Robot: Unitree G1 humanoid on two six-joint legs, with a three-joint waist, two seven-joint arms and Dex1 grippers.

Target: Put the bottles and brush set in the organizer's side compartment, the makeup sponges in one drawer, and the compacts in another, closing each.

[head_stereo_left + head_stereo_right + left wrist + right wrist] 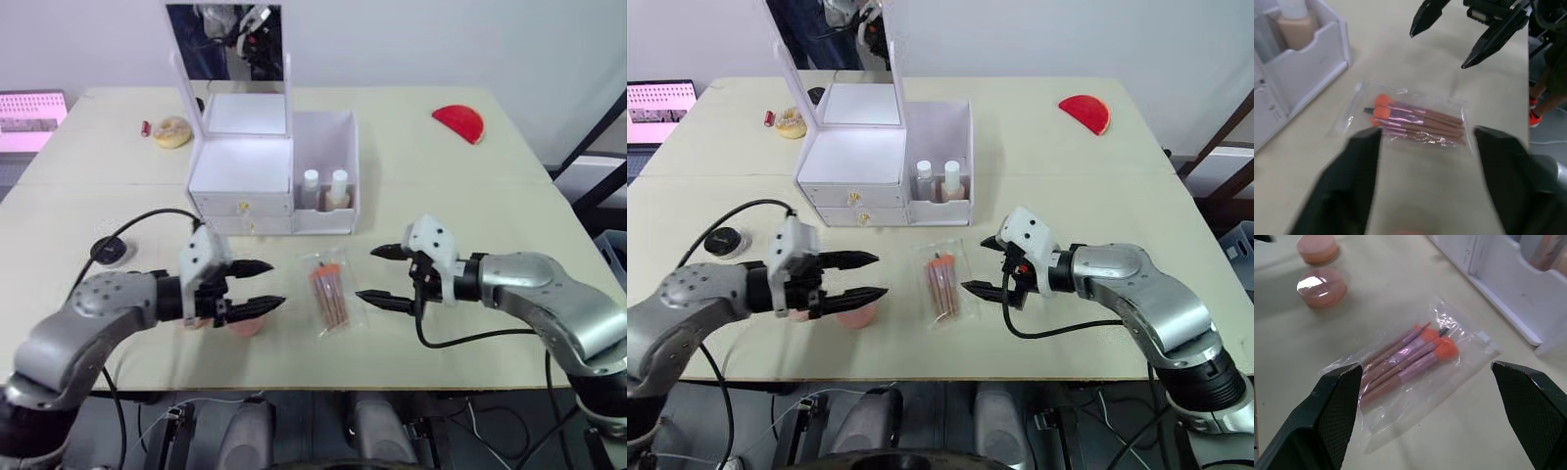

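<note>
So the brush set [330, 291] is lying flat in its clear bag on the table [470, 196], right in front of the white organizer [269, 176] and between the two grippers. Around it: two pink compacts [1321, 286] are sitting on the robot's left side of the bag, with the left gripper [257, 286] hovering right over them, so from the head camera they're mostly hiding under its fingers. Two bottles [324, 188] are already standing upright in the organizer's side compartment, and the mirror lid is standing open at the back. Farther off, there's a red half-round thing [458, 122] sitting at the far right of the table, a yellowish round item [172, 131] far left, and a black round puck [109, 251] by the left arm. The brushes' long axis is running roughly front to back, the orange bristle ends pointing toward the organizer and the handles pointing toward the robot, tilting a little. The right gripper [384, 277] is hanging just beside the bag with its fingers spread wide, gripping nothing. The left one is partly closed and empty. Nothing is lying on the bag itself.
</note>
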